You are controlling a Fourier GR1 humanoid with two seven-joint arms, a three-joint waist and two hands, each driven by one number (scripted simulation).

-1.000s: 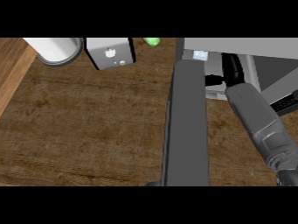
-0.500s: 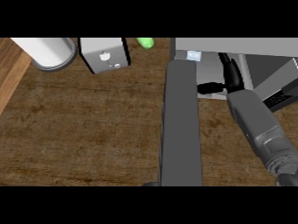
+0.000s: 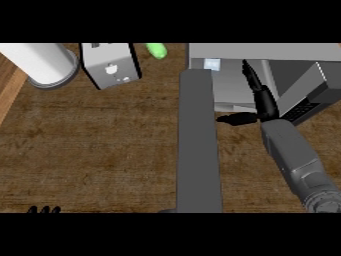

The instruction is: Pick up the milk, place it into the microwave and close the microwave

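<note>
Since a moment ago the microwave door (image 3: 199,145) has stayed open. Nearest, the left hand (image 3: 44,210) rests, only its fingertips showing, grip unreadable. Beyond, the right hand (image 3: 256,97), fingers straight, is at the open microwave (image 3: 306,75) door.

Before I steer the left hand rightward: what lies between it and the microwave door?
Head view: a long dark grey bar and my right arm lie between the left hand and the open microwave door.
</note>
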